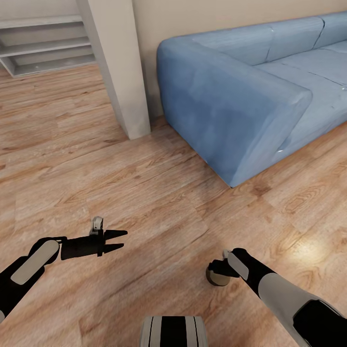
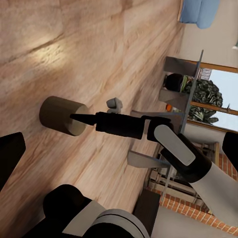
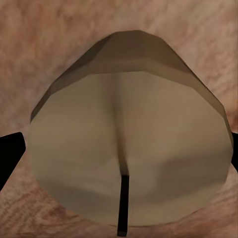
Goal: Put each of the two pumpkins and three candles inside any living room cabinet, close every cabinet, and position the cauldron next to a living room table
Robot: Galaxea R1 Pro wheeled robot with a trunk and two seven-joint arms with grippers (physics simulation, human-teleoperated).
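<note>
Pinching candle upright, wick up, probably: right gripper; left gripper jaws spread.

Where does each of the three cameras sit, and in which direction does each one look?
Head view: from the robot's head, looking forward and down at the wood floor and a blue sofa; both arms show, the left pincer open.
Left wrist view: near the left pincer, looking across at the right pincer, its tips on a beige candle.
Right wrist view: near the right pincer, looking straight down on the candle, dark wick visible.
Shared: all three views show the candle and floor.
</note>
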